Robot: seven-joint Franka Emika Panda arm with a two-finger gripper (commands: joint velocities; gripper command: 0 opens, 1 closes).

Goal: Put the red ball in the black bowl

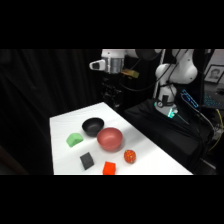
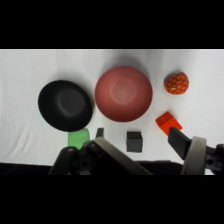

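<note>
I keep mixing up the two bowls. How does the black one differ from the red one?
The black bowl is matte black and slightly smaller; the red bowl is dull red-pink and wider. The red bowl lies between the black bowl and the red ball, so the black bowl is farther from the ball. Both are round, upright and empty.

place: robot lab | cues: white desk (image 1: 145, 142) against black curtain backdrop (image 1: 45, 85) | white arm base (image 1: 182, 67) mounted beside desk, loose cables (image 1: 192, 100) and lit electronics (image 1: 171, 112) | toy-like test props set out: 2 bowls, small blocks
</note>
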